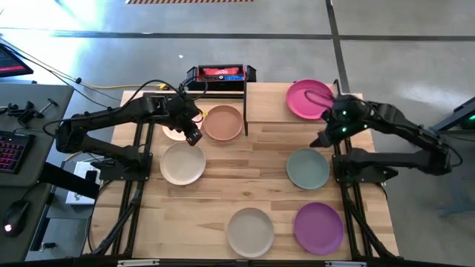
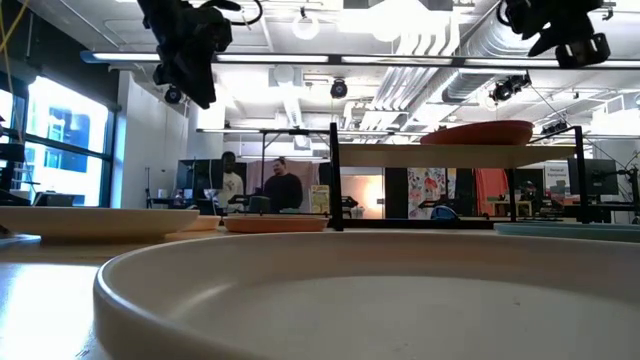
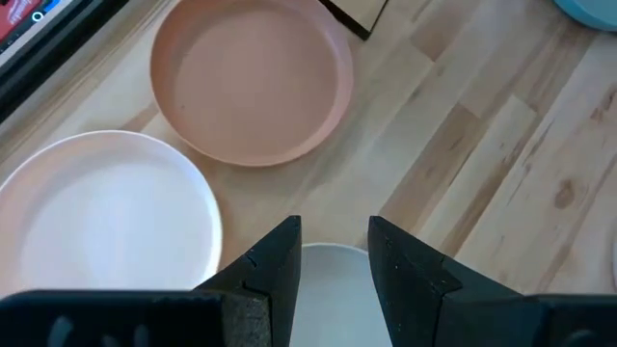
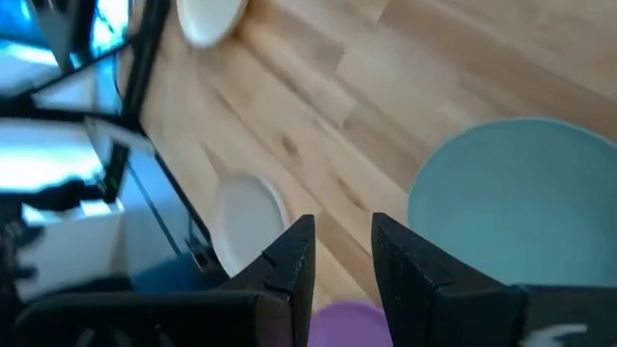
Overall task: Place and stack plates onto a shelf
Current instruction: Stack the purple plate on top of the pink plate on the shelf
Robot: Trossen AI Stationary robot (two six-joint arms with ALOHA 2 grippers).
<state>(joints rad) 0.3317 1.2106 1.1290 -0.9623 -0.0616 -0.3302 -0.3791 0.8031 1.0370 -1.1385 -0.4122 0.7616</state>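
My left gripper (image 1: 194,137) hangs open and empty above the table, over the far rim of a cream plate (image 1: 182,164); the left wrist view (image 3: 333,246) shows that plate (image 3: 333,289) below its fingers. A peach plate (image 1: 223,122) and a pale plate (image 1: 174,132) lie flat beyond it. My right gripper (image 1: 323,140) hangs open and empty by the shelf's near edge, above a sage green plate (image 1: 308,168). A magenta plate (image 1: 309,99) lies on the shelf (image 1: 267,104). Purple (image 1: 318,228) and off-white (image 1: 250,231) plates lie near the front edge.
A black-and-red box (image 1: 220,74) stands at the table's far edge, behind the peach plate. The shelf's black legs (image 2: 334,175) stand mid-table. Bare wood (image 1: 245,174) lies between the cream and sage plates. People stand in the room beyond (image 2: 283,188).
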